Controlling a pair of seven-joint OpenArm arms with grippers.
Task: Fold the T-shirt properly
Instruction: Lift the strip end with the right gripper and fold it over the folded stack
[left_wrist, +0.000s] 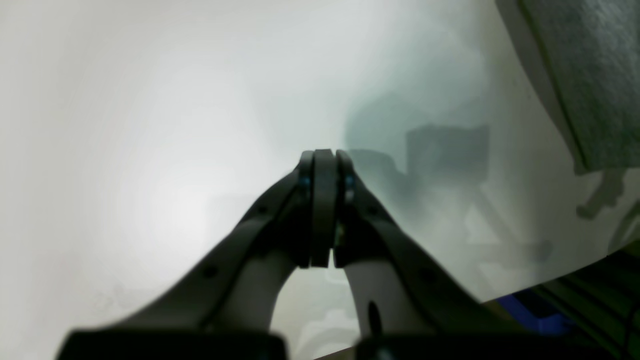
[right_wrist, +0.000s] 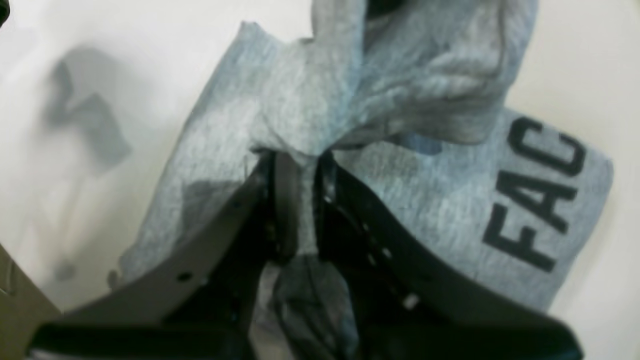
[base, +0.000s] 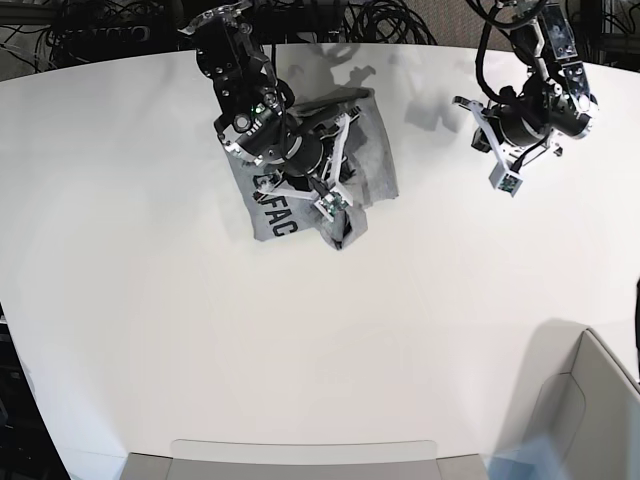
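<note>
The heather-grey T-shirt lies bunched on the white table at the back left, with the black letters "FAC" showing on a folded part. My right gripper is shut on a gathered fold of the T-shirt, with cloth pinched between the fingers and the lettered part lying beneath. My left gripper is shut and empty, above bare table well to the right of the shirt. In the left wrist view its fingertips are pressed together and a corner of the T-shirt shows at the upper right.
A grey bin stands at the front right corner and a pale tray at the front edge. Cables run along the back of the table. The table edge shows near my left gripper.
</note>
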